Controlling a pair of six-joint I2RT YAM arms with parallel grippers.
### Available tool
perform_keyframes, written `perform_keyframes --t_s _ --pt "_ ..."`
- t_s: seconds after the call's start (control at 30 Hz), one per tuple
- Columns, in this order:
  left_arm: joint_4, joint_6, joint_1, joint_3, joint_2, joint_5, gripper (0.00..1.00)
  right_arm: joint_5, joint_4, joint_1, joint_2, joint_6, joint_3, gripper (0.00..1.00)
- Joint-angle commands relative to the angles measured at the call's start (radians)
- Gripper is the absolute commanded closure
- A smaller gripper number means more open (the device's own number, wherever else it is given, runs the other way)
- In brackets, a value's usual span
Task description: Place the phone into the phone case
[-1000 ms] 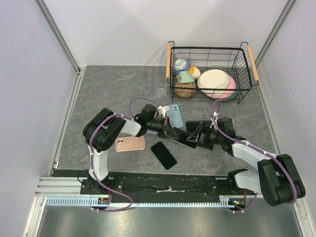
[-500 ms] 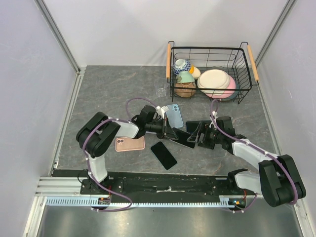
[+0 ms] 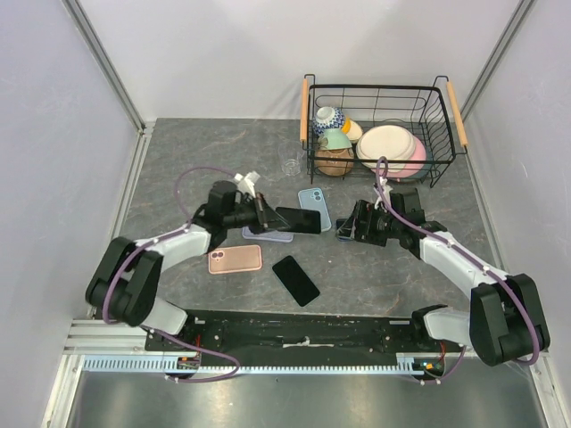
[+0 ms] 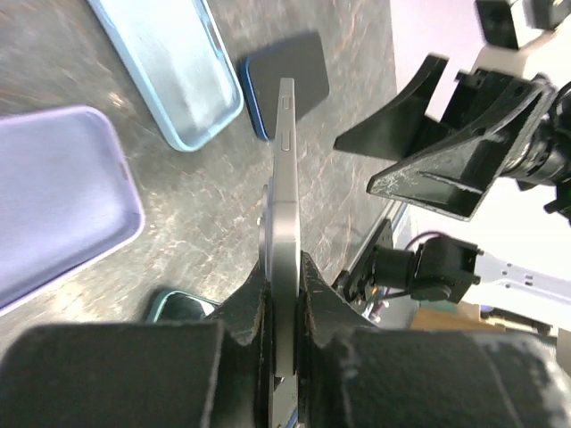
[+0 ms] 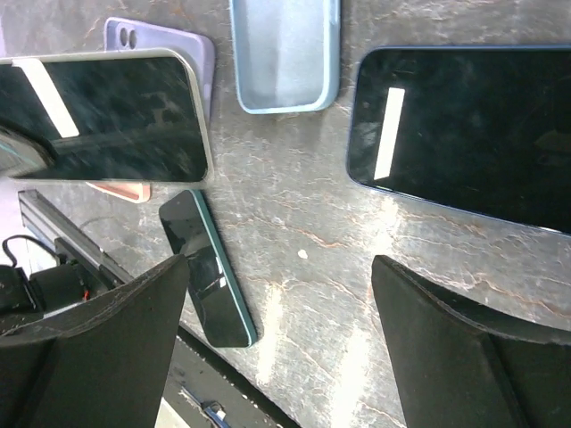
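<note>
1. Phone (image 3: 299, 220) – silver-edged, dark screen up – was off the table, lying roughly level well above and mostly to the right of the lavender case (image 3: 268, 235).
2. Your left gripper (image 4: 284, 303) was clenched on one end of it, one finger on each face, so the far end hung free and could pivot.
3. You needed its long edges parallel to the case's before lowering; from the top view they looked nearly so.
4. The better entry, I judged, was free end first: tuck that end under the case's lip, then ease the held end down rather than dropping it flat.
5. That soft case would likely slide on the smooth table – you had to press downward, not sideways.
6. Your right gripper (image 5: 281, 294) stood spread and empty over a blue phone (image 5: 464, 134), near the light blue case (image 5: 285, 53). It was free to pin the lavender case.
</note>
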Motion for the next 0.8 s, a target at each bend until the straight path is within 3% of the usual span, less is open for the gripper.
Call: perform_keyframes --t_s 0.0,0.2,0.43,0.57,0.77 --pt "-0.011 0.064 0.131 -0.055 -0.171 0.062 0.98 -0.074 0.04 0.002 0.015 -0.032 0.06 0.09" --pt "-0.048 0.094 0.236 -0.099 -0.376 0.177 0.98 -0.24 0.136 0.01 0.042 -0.021 0.088 0.09" --pt "0.126 0.057 0.241 -0.17 -0.543 0.334 0.98 -0.401 0.265 0.074 0.053 0.022 0.152 0.07" --pt "0.173 0.048 0.241 -0.191 -0.59 0.378 0.98 -0.488 0.469 0.122 0.05 0.14 0.148 0.07" --pt "0.402 -0.07 0.241 -0.242 -0.604 0.441 0.98 -0.547 0.742 0.154 0.044 0.335 0.097 0.09"
